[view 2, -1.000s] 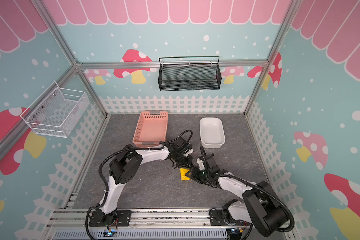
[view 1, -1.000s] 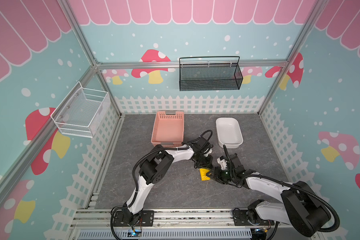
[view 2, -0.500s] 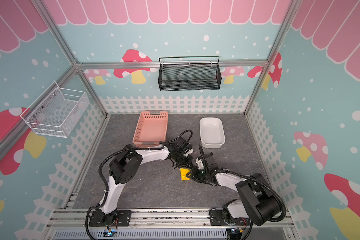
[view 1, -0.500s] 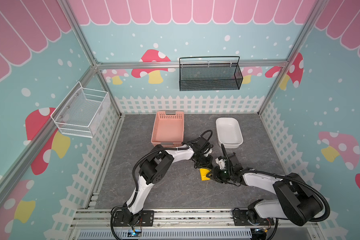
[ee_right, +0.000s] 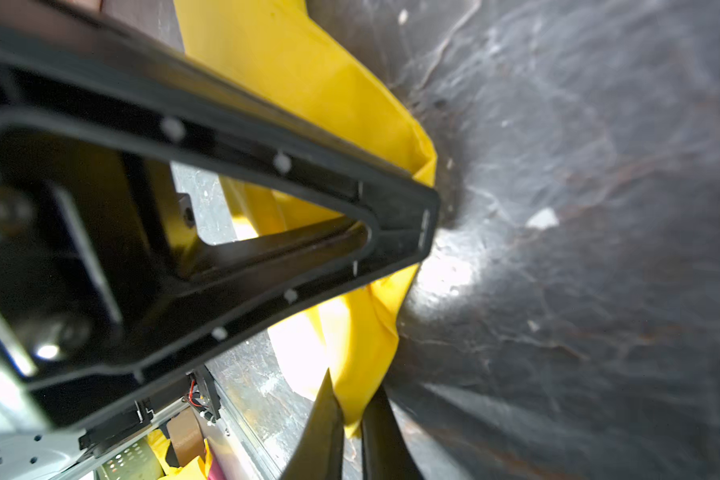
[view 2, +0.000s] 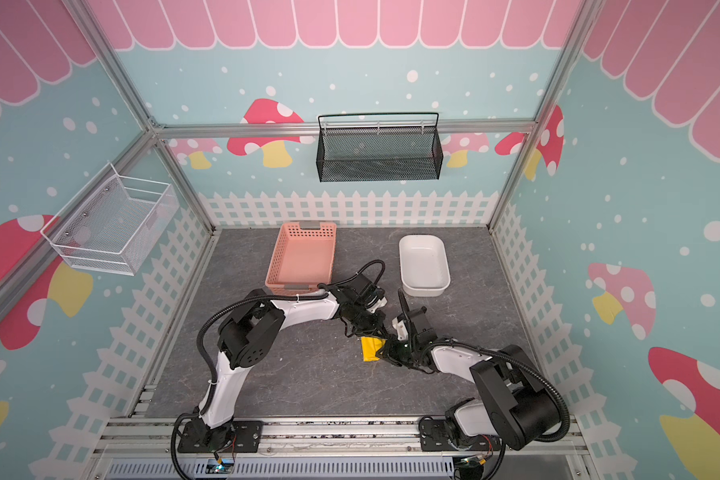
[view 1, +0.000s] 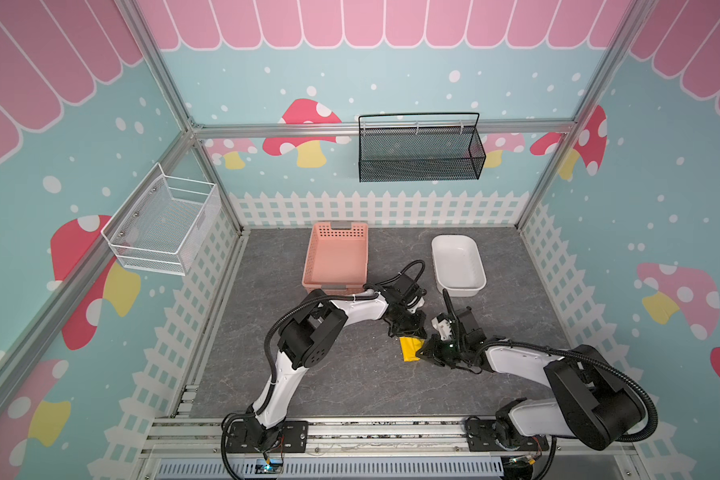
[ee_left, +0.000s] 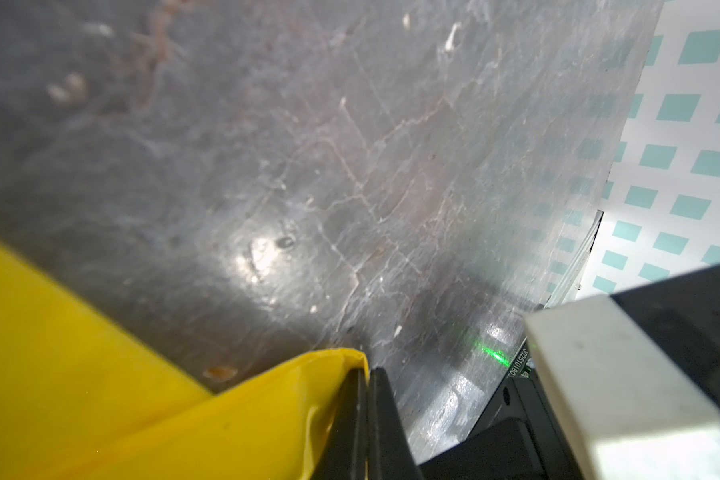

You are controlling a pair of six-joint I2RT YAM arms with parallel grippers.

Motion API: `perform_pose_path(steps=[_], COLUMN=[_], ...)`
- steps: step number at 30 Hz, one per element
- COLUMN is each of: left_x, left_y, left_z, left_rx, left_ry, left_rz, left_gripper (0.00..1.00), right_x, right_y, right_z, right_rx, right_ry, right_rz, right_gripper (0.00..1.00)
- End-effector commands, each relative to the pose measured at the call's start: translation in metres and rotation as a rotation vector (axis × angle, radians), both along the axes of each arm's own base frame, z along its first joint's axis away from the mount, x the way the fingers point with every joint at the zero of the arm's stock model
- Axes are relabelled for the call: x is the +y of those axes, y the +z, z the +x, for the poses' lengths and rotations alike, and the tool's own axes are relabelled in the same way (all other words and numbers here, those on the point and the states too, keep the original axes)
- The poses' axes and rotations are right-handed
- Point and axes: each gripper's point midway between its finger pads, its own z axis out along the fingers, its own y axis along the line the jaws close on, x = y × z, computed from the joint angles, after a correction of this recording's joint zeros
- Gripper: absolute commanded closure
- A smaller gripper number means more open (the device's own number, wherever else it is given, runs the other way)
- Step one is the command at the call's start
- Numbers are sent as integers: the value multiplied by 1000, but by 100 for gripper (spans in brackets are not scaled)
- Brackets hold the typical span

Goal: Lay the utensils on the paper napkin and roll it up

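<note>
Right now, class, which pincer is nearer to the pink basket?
Left. The left pincer pinches the napkin at its far end, closer to the pink basket; the right pincer pinches its right side, farther off.

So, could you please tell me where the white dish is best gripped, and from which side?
Probably the near short wall of the white dish, coming down from above with one finger inside and one outside. It sits upright and open-topped, it looks empty, and that thin wall is its closest edge.
</note>
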Motion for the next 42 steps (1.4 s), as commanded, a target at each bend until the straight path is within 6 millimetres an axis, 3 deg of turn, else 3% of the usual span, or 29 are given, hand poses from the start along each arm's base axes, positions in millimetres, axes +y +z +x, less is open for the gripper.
perform_pose_path(steps=[1,6,10,14,18,24,31,42], left_x=[23,14,8,12,27,49,55,54], left_y=[-24,9,44,80,96,77,41,0], left_z=[-1,5,11,18,26,26,10,-1], left_rx=[-38,-92,-149,-224,-277,-235,-154,-69], left_ry=[29,20,19,43,58,77,58,45], left_rz=[130,65,9,-11,36,111,147,162], left_gripper=[94,88,77,69,68,72,94,97], right_x=[-11,-12,-12,-11,-11,-9,-9,-7], right_y=[-15,-14,-15,-16,-16,-16,-17,-14], right_z=[-11,-13,-14,-15,-15,-14,-14,-12], right_rx=[42,41,44,48,47,49,49,46], right_ry=[-21,-16,-12,-8,-3,4,7,10], right_rz=[-43,-40,-41,-40,-40,-37,-39,-30], right_gripper=[92,97,98,98,98,99,99,96])
